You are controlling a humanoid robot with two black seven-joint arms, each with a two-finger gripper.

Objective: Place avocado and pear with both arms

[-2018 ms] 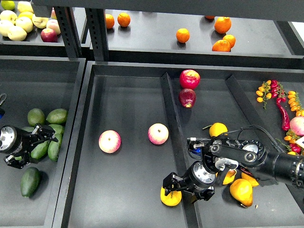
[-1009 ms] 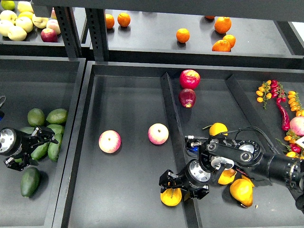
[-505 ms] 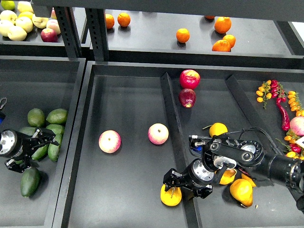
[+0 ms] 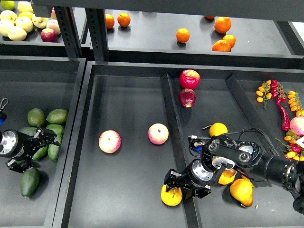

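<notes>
The dark green avocado (image 4: 29,181) lies in the left tray (image 4: 52,83), just below a pile of lighter avocados (image 4: 53,116). My left gripper (image 4: 34,150) is open over the pile's lower edge, a little above the dark avocado and not touching it. The yellow-orange pear (image 4: 171,195) with a dark mark lies in the middle tray (image 4: 128,95), against the divider (image 4: 172,116). My right gripper (image 4: 183,185) stands right over the pear with its jaws apart, one on each side of the pear's top.
Two pink-yellow apples (image 4: 109,141) (image 4: 158,134) lie in the middle tray. Plain yellow-orange pears (image 4: 241,191) and red apples (image 4: 189,79) are in the right section, with peppers (image 4: 283,114) farther right. Oranges (image 4: 183,35) and pale apples (image 4: 16,23) sit on the back shelf.
My left gripper has drifted slightly down and right over the avocado pile. My right gripper shifted a little around the pear, which stayed in place. The dark avocado has not moved.
</notes>
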